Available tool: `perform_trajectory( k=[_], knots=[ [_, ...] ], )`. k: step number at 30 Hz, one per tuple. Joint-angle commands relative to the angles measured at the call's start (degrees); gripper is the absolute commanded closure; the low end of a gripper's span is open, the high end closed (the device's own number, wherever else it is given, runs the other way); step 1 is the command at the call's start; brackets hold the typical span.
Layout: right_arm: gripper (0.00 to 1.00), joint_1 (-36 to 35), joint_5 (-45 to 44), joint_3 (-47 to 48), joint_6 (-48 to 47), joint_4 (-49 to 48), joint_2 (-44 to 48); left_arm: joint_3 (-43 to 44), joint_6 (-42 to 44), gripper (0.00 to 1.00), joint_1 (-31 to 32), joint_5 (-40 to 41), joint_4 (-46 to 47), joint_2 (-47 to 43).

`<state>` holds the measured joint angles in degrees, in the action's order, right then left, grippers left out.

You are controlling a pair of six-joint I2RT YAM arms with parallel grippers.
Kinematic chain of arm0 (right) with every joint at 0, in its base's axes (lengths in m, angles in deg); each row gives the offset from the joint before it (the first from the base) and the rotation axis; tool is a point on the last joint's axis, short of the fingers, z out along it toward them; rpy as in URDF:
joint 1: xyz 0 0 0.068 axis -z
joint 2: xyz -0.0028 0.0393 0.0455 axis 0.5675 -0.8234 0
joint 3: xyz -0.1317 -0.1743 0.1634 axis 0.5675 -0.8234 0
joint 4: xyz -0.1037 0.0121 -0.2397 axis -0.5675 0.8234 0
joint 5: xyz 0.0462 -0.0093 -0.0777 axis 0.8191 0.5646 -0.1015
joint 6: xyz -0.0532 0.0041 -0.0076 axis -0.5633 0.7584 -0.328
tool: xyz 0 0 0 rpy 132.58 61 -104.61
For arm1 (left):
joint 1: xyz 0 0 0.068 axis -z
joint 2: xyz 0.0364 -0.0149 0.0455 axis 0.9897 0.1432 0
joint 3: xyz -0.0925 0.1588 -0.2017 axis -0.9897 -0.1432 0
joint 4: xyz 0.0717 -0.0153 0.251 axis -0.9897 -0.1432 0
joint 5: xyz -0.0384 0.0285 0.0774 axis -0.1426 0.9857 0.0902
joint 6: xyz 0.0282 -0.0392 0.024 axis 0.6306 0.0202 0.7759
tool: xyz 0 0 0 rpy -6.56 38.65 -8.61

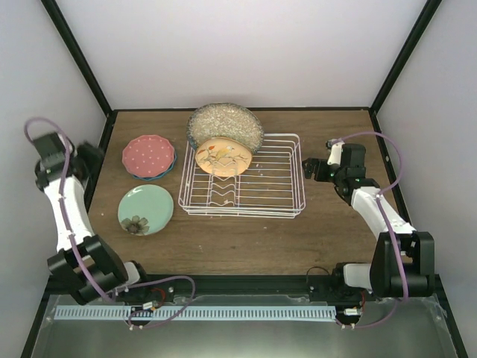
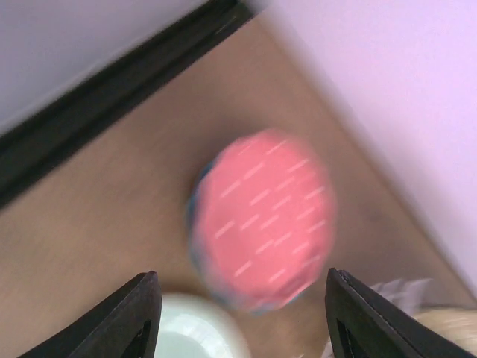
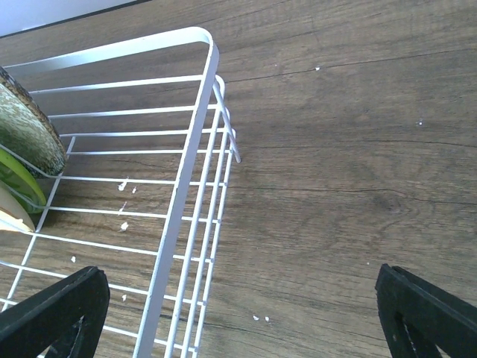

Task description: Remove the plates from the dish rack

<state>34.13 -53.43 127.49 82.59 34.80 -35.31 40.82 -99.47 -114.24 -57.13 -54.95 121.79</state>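
The white wire dish rack [image 1: 261, 195] stands mid-table. At its back end the big grey speckled plate [image 1: 223, 123] stands upright, with the cream floral plate [image 1: 222, 156] leaning in front of it. The right wrist view shows the small lime green plate [image 3: 19, 183] between the grey plate [image 3: 26, 123] and the cream one [image 3: 9, 215]. Left of the rack, the pink dotted plate [image 1: 147, 154] lies on the blue plate [image 1: 165, 171]. The mint green plate [image 1: 145, 209] lies nearer. My left gripper [image 1: 93, 158] is open and empty, above and left of the pink plate [image 2: 261, 220]. My right gripper [image 1: 309, 170] is open and empty beside the rack's right side [image 3: 179, 194].
Black frame posts and white walls close in the table on the left, back and right. The left wrist view is blurred; the mint plate [image 2: 197, 328] lies between the fingers [image 2: 134, 321]. Bare wood [image 1: 343, 224] lies right of the rack.
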Motion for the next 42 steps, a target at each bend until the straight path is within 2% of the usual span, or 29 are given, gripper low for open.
perform_trajectory(
  k=[1, 3, 5, 9, 12, 15, 19, 27, 35, 38, 42],
  knots=[
    [0.0, 0.4, 0.3, 2.1, 0.2, -0.1, 0.2, 14.8, 0.4, 0.37, 8.9, -7.6, 18.7, 5.0],
    [0.0, 0.4, 0.5, 2.6, 0.5, -0.3, -0.1, 20.8, 5.5, 0.37, 15.2, -12.2, 26.1, 9.6],
    [0.0, 0.4, 0.7, 2.7, 0.6, -0.4, -0.2, 26.9, 13.2, 0.37, 21.6, -18.2, 29.2, 14.9],
    [0.0, 0.5, 0.2, 2.6, 0.4, 0.3, 1.0, 37.0, 34.9, 0.39, 33.8, -26.0, 21.8, 23.7],
    [0.0, 0.5, -0.7, 1.6, 0.3, 0.7, 2.6, 37.9, 54.2, 0.42, 41.7, -24.2, 15.4, 25.6],
    [0.0, 0.4, -1.1, 0.3, 1.1, 1.0, 4.3, 34.9, 68.7, 0.45, 47.3, -21.3, 12.8, 25.5],
    [0.0, 0.5, -1.1, -1.2, 1.9, 1.3, 6.4, 33.0, 76.1, 0.47, 50.7, -18.5, 11.0, 26.7],
    [0.0, 0.4, -1.7, -1.3, 1.4, 2.2, 7.2, 31.2, 87.3, 0.45, 53.4, -13.8, 9.5, 29.7],
    [0.0, 0.4, -2.0, 0.0, 0.4, 3.1, 6.5, 31.1, 93.3, 0.46, 55.4, -9.4, 7.7, 33.2],
    [0.0, 0.5, -2.3, -0.1, 0.1, 3.2, 6.7, 30.5, 94.6, 0.48, 55.9, -7.4, 7.6, 34.0],
    [0.0, 0.4, -2.5, -0.2, 0.0, 3.3, 6.8, 29.7, 96.6, 0.56, 56.4, -5.1, 7.2, 34.5]
  ],
)
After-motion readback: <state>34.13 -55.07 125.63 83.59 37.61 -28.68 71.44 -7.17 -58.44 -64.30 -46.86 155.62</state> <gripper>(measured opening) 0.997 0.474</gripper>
